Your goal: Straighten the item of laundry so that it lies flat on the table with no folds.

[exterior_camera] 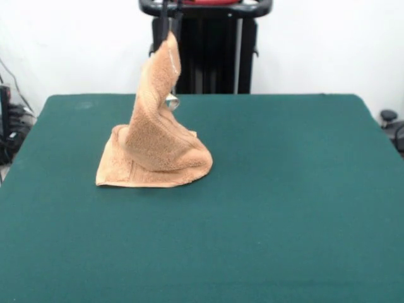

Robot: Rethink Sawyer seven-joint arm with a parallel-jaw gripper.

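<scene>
green felt table (284, 240), peaked terry towel (154, 145)

Bright, even room light from above; faint soft shadow under the towel (154, 148); table (284, 208) glare-free, focus slightly soft.

The single front view looked from across the broad dark green felt-like counter (290, 208), facing the robot's black pedestal (205, 53) at the far side — near the picture's top. The camera sat somewhat above the counter and tilted downward, far enough back that both far corners showed, while the near edge ran out of the bottom. A white wall (328, 44) closed the background — no second view was given.
</scene>
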